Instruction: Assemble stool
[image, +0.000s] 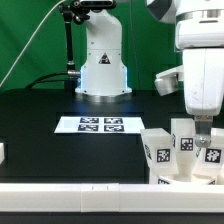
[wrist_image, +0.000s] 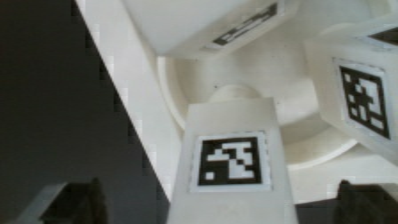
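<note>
The white stool parts stand clustered at the front of the exterior view's right. The seat (image: 180, 172) is low among several upright block legs with tags (image: 158, 150). My gripper (image: 205, 143) hangs straight down over one leg (image: 212, 155). In the wrist view, that tagged leg (wrist_image: 231, 160) stands between my fingers (wrist_image: 80, 205), which are spread with a gap on each side, so my gripper (wrist_image: 222, 208) is open and touches nothing. The curved seat (wrist_image: 320, 145) lies behind the leg, and another tagged leg (wrist_image: 365, 100) stands beside it.
The marker board (image: 100, 124) lies mid-table before the robot base (image: 103, 70). A long white border rail (image: 90, 190) runs along the front edge and shows in the wrist view (wrist_image: 125, 70) beside the parts. A small white piece (image: 2, 152) sits at the exterior view's left edge.
</note>
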